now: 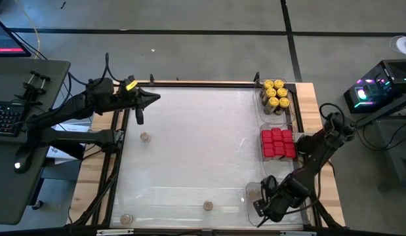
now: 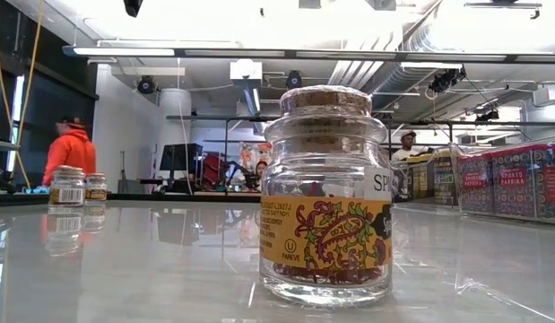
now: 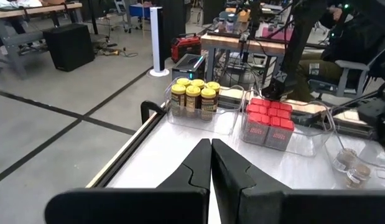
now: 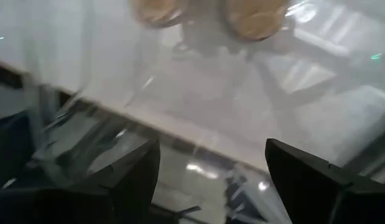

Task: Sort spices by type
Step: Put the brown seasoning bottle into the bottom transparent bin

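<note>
In the low view alone, a cork-topped jar's paisley label.

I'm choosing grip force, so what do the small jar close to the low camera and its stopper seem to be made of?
The small jar looks like clear glass: you see straight through it, its thick base and shoulders glint, and a printed paper label wraps it. Its stopper looks like natural cork, tan, speckled and matte.

An open-plan robotics lab: exposed ceiling ducts, workbenches, taped concrete floor, computer keyboard.
</note>
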Robot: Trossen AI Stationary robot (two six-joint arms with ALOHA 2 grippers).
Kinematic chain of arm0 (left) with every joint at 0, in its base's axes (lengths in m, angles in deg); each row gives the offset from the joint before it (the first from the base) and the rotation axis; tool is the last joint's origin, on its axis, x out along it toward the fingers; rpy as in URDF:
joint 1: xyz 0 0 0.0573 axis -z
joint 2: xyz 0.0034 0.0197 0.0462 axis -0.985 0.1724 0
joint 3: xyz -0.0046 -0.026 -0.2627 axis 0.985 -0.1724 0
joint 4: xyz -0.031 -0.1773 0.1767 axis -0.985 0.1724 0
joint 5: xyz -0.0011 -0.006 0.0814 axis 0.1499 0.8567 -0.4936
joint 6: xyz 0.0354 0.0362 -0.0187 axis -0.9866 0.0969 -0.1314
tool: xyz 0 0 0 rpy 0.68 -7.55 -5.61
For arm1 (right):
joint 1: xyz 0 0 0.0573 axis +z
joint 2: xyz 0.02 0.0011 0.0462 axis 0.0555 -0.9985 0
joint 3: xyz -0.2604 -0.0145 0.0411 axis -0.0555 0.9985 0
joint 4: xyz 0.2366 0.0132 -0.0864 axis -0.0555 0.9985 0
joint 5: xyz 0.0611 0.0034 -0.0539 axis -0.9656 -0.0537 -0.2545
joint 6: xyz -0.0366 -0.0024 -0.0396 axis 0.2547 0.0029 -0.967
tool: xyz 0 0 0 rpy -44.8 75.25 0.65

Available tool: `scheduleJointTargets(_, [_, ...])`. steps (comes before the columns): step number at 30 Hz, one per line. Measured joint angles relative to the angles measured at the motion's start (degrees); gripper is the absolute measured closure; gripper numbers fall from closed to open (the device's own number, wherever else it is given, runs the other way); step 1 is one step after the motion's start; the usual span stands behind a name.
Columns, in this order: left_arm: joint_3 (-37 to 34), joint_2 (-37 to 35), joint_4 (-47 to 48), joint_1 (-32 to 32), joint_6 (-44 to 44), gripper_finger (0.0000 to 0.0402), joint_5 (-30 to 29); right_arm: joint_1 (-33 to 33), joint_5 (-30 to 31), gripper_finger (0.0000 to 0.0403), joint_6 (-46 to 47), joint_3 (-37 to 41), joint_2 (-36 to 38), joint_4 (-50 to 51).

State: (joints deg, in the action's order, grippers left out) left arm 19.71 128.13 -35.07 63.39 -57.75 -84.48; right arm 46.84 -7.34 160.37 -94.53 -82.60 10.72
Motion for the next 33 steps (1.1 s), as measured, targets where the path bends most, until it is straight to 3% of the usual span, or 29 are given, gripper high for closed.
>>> scheduleJointTargets(6, [0.0,0.0,1.8,0.0,0.0,0.0401,0.0,0.4,-0.5,0.0116,6.4,0.2,0.0,-1.4])
scheduleJointTargets(10, [0.0,0.0,4.4,0.0,0.4,0.0402,2.1,-0.7,0.9,0.0116,3.5,-0.3,0.0,-9.0])
scheduleJointTargets(15, [0.0,0.2,12.0,0.0,7.4,0.0402,7.8,-3.7,19.1,0.0116,-7.7,-7.3,0.0,-12.5])
scheduleJointTargets(22, [0.0,2.7,30.2,-0.4,13.4,0.0402,6.5,-11.7,41.3,0.0116,-28.1,-17.0,0.0,-11.4])
scheduleJointTargets(28, [-2.3,9.7,48.2,0.3,17.9,0.0402,4.1,-19.9,44.3,0.0117,-42.1,-18.9,0.0,-11.4])
scheduleJointTargets(31, [-6.8,11.4,48.9,1.6,20.4,0.0402,1.1,-23.4,46.0,0.0133,-47.1,-18.7,-0.2,-11.7])
scheduleJointTargets(33, [-9.6,11.7,48.8,2.1,22.7,0.0402,0.3,-25.5,48.2,0.0168,-49.8,-18.7,-0.6,-12.9])
